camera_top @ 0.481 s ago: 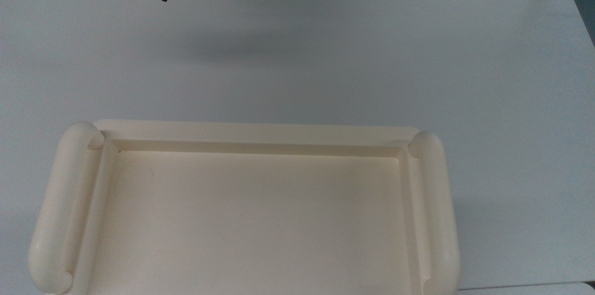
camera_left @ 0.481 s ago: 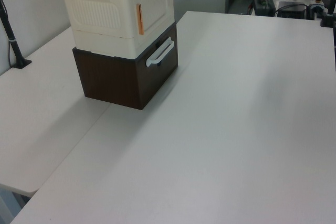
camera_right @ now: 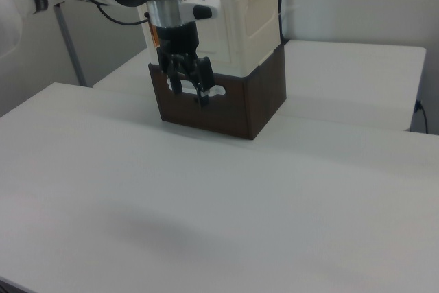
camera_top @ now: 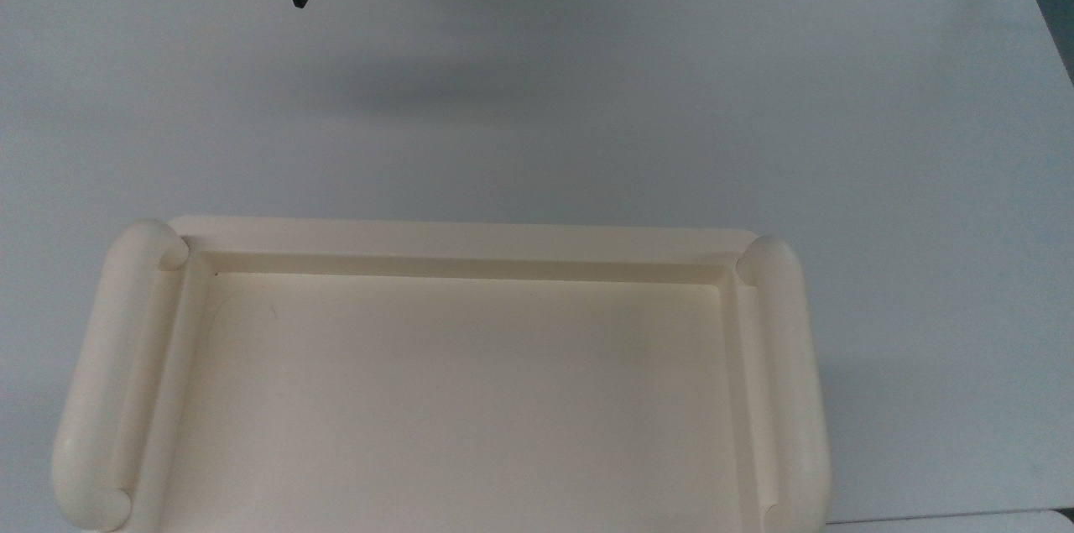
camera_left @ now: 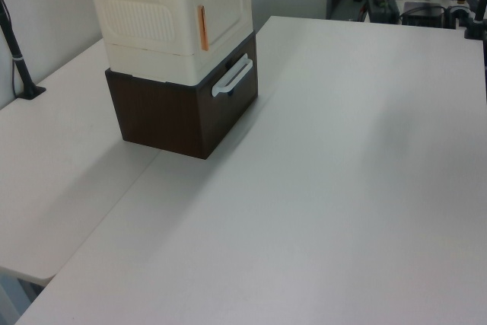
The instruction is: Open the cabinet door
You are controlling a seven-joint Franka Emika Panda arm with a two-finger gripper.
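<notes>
Left view: cabinet door (camera_left: 222, 4) unlabelled

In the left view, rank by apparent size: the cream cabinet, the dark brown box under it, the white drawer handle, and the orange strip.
1-2. The cabinet and dark brown box look alike in size; the cabinet's top is cut off by the frame, so I won't rank them.
3. The white drawer handle.
4. The orange strip.

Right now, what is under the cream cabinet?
The cabinet stands on a dark brown wooden box with a white handle, which rests on the white table. The box's inside is covered.
</notes>
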